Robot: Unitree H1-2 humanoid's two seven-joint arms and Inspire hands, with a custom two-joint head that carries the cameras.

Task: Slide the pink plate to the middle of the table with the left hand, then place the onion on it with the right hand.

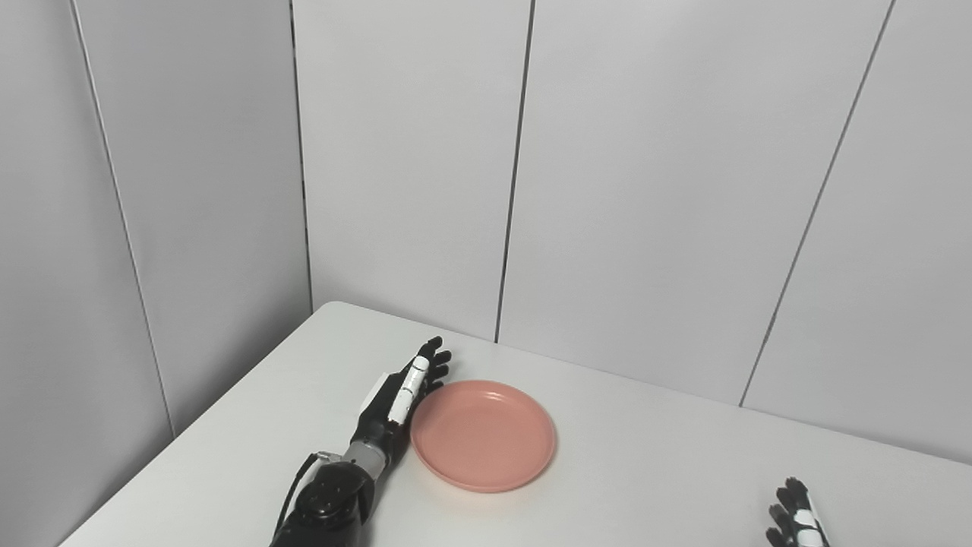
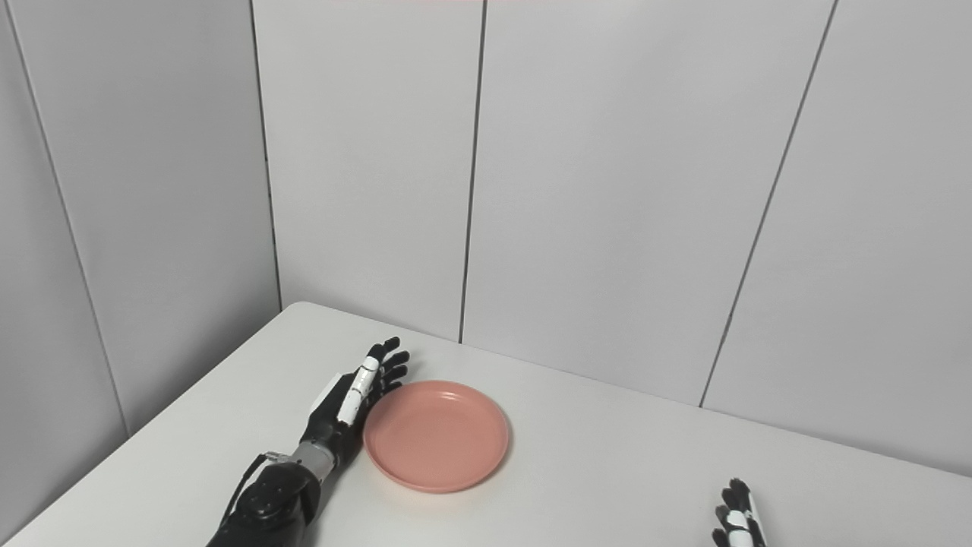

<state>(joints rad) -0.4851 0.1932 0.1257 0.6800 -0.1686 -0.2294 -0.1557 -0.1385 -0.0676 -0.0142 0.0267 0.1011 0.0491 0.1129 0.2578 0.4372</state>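
The pink plate point(image 1: 484, 435) lies empty on the white table point(image 1: 645, 456), left of the table's middle. My left hand point(image 1: 401, 399) is open, fingers stretched out, and lies flat against the plate's left rim, touching it. It also shows in the right eye view point(image 2: 353, 397) beside the plate point(image 2: 437, 434). My right hand point(image 1: 795, 518) shows only its fingertips at the bottom right edge; the fingers look spread and hold nothing. No onion is in view.
Grey wall panels point(image 1: 645, 190) stand close behind the table and along its left side. The table's back left corner point(image 1: 334, 306) is rounded. Bare tabletop lies to the right of the plate.
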